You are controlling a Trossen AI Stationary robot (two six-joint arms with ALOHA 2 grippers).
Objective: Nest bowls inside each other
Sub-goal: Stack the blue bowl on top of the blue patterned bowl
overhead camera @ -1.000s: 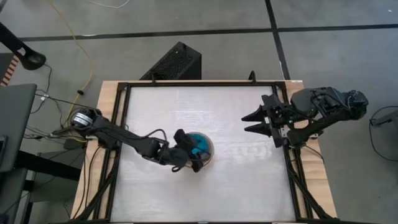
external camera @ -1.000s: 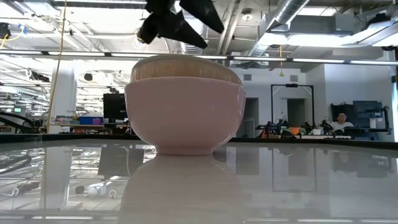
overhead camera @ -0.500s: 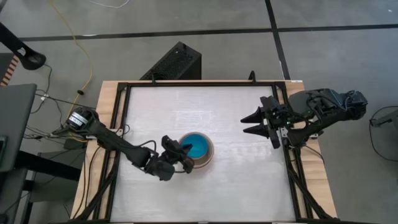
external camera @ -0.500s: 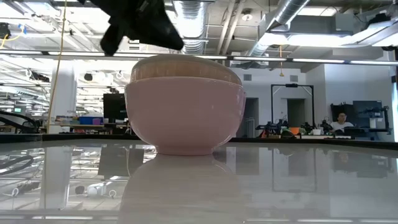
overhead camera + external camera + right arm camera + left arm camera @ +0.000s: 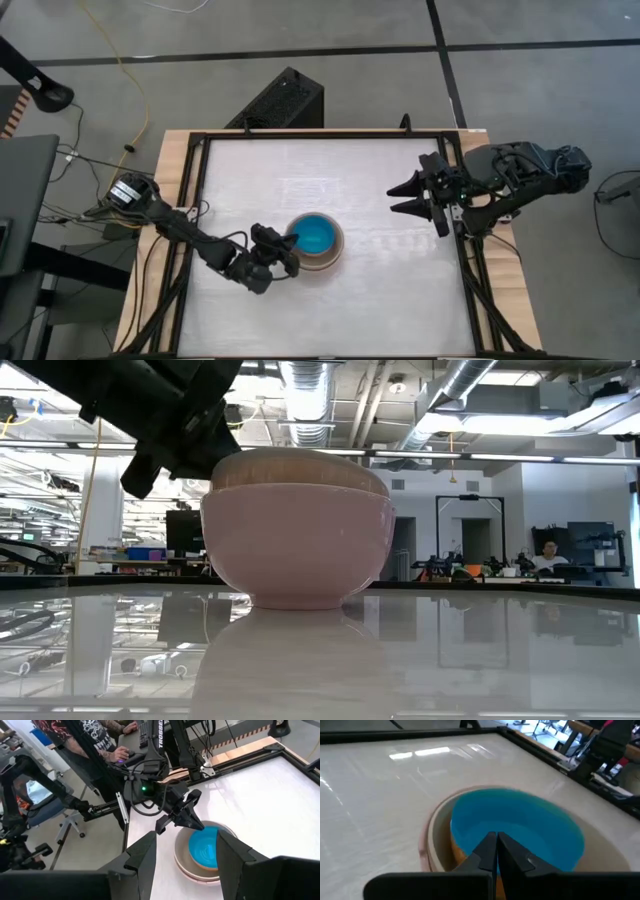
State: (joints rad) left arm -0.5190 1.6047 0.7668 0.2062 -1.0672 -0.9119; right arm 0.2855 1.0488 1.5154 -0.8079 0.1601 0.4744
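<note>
A stack of nested bowls (image 5: 315,241) stands near the table's middle. Its outer salmon-pink bowl (image 5: 297,545) rests by its base on the table. A beige bowl's rim (image 5: 300,468) shows above it, and a cyan bowl (image 5: 517,827) sits innermost. My left gripper (image 5: 291,243) is shut, and its tips (image 5: 496,839) are at the stack's left rim. My right gripper (image 5: 402,197) hangs open high over the table's right side, with nothing between its fingers (image 5: 187,852). My left gripper's shut fingertips (image 5: 194,825) stand over the left rim of the stack, slanting down from the table's left. I cannot tell whether they touch the rim or the cyan bowl.
Black frame rails (image 5: 190,200) run round the white tabletop. A black box (image 5: 280,100) lies beyond the far edge. A person sits at a desk (image 5: 107,745) beyond the table's left side. There is open tabletop on every side of the stack.
My left gripper has drawn back from above the bowls toward the table's left edge, sunk lower and rolled. Its fingers have shut with nothing in them. The stack has stayed where it was, and the cyan bowl now shows uncovered inside it.
</note>
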